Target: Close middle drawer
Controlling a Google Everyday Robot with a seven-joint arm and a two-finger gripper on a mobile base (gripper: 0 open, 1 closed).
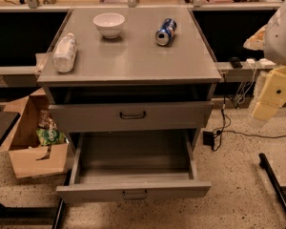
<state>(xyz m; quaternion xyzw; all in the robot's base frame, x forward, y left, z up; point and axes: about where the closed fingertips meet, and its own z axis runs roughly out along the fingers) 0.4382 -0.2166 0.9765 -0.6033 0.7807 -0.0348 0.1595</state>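
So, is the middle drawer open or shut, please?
Nearly shut: it is the middle drawer that is pulled far out, its tray floor showing. The hand is in view at right.

The grey surface (133,63) carries a white bowl (109,24), upright, toward the upper middle of the frame. A blue can (165,31) lies on its side to the right of it, well apart. A clear plastic bottle (64,52) lies along the surface's left edge. At lower left, an open cardboard box (31,151) on the speckled floor (238,185) holds a green packet (50,136). A black cable (257,135) trails over the floor at right.
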